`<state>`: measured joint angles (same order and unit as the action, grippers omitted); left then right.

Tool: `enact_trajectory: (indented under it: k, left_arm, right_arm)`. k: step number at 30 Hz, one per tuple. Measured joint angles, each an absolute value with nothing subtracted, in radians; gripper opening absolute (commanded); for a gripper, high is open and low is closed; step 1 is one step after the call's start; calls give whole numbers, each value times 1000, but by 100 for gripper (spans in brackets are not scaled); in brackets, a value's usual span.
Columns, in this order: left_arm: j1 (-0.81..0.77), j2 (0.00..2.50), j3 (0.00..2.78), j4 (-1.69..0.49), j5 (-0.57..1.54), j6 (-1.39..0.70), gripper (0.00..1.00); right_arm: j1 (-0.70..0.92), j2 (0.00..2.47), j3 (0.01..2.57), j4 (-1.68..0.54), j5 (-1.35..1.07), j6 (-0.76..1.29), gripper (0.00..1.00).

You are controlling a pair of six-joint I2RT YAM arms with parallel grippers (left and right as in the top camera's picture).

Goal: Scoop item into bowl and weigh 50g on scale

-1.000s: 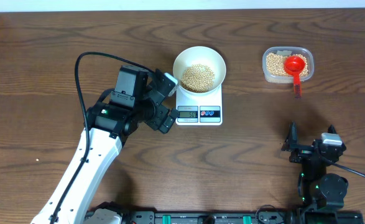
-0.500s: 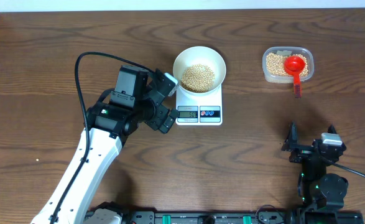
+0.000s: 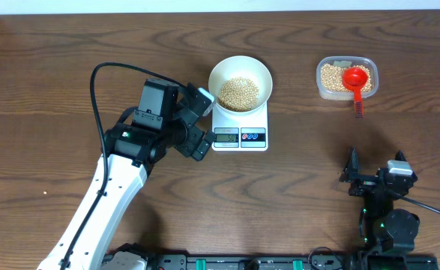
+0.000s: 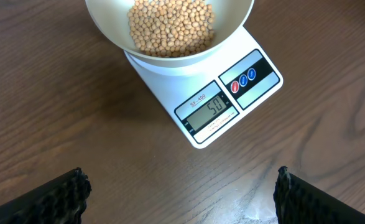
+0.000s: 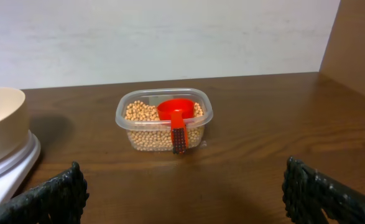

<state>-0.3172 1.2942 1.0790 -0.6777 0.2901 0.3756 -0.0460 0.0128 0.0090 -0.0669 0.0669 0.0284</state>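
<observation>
Clear plastic tub sat mid-frame on the brown wood surface, holding tan beans. A red scoop lay in the tub on top of the beans, with its handle hanging over the tub's front rim toward the camera. Left of the tub, well apart, a cream bowl was cut off by the frame edge and sat on a white scale. A white wall stood behind the tub. The end effector was nearer the camera than the tub, its black fingers spread wide in the bottom corners, nothing between them.
</observation>
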Motion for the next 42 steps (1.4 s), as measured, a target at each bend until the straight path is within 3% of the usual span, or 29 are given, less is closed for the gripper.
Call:
enact_trajectory:
  k: [20, 27, 42]
  left_arm:
    - [-317, 1293, 1079, -699, 290, 375, 96]
    - [-307, 1182, 1076, -673, 241, 323, 96]
    - [6, 698, 617, -151, 187, 157, 96]
  right_arm:
    - [-46, 13, 9, -67, 67, 28, 99]
    - [-46, 12, 9, -67, 67, 28, 99]
    - [-46, 12, 9, -67, 64, 25, 99]
